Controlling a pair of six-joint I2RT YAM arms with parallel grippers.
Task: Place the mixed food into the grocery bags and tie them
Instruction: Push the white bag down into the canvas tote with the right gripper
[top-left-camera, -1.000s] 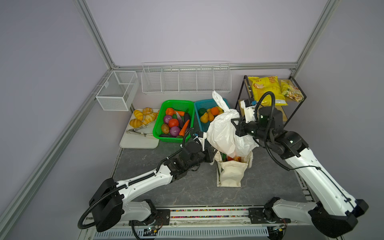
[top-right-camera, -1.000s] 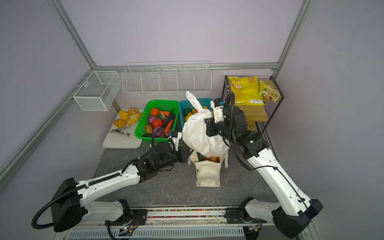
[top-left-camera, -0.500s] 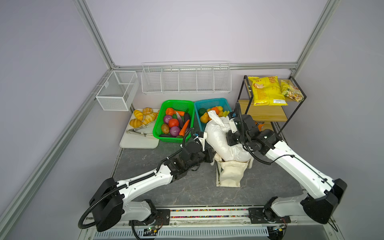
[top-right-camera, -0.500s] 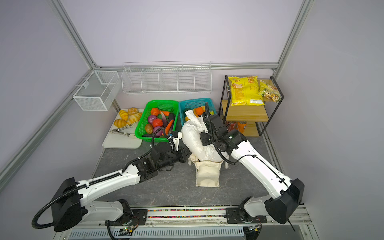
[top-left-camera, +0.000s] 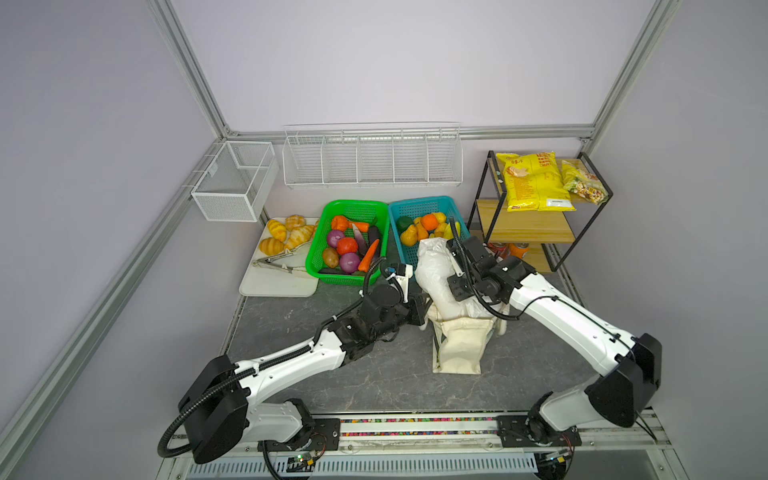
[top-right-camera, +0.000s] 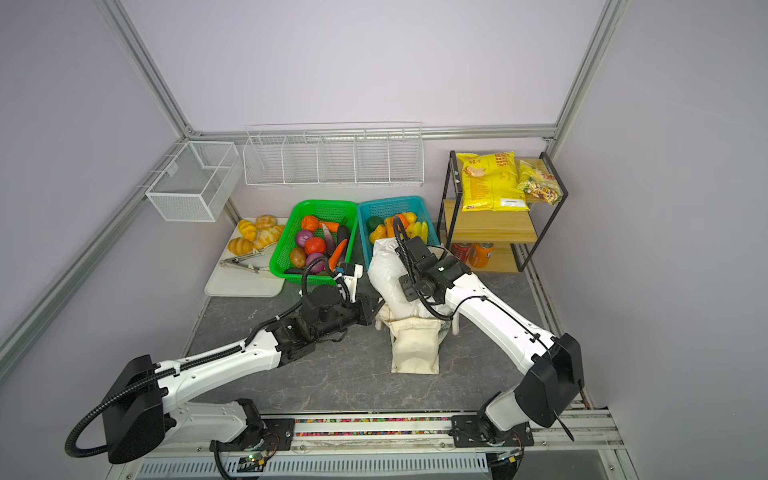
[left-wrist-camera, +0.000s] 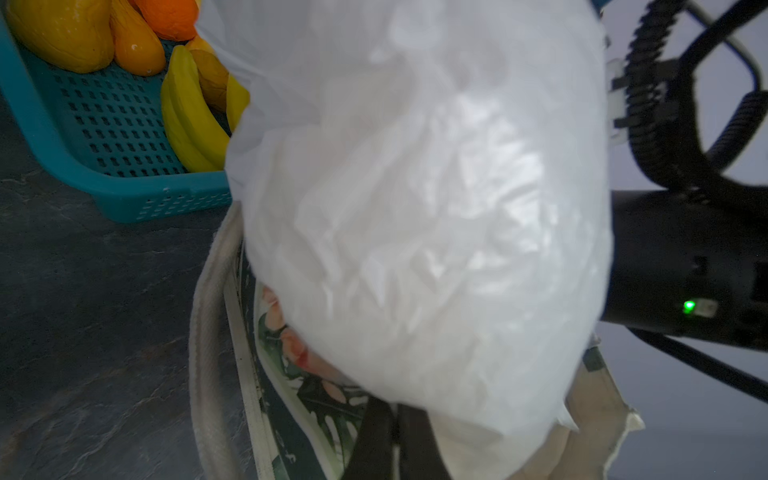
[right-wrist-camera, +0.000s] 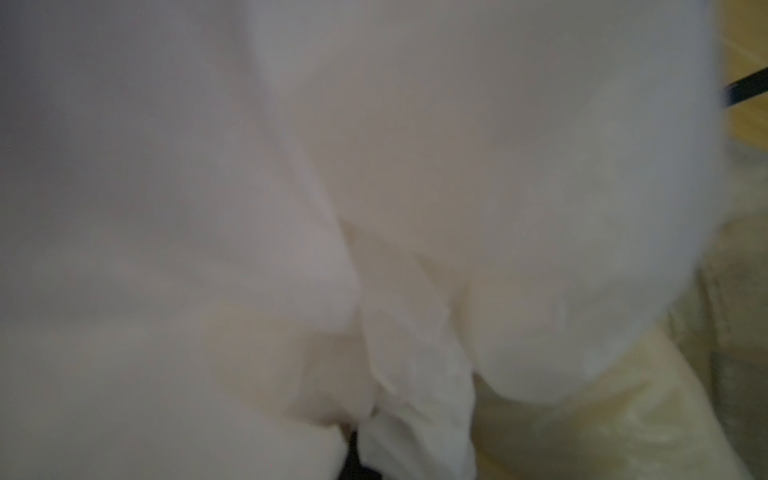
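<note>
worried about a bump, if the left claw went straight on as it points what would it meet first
Most likely the white plastic bag bulging from the canvas tote, ahead of the left claw, which seems to pinch the tote's rim; depth is unclear.

left end effector (top-left-camera: 423, 309) and right end effector (top-left-camera: 453, 255) both closed, arms converging.

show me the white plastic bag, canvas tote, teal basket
white plastic bag (top-left-camera: 432, 276), in a top view, side
canvas tote (top-left-camera: 459, 349), in a top view, front panel
teal basket (top-left-camera: 419, 207), in a top view, back wall
</note>
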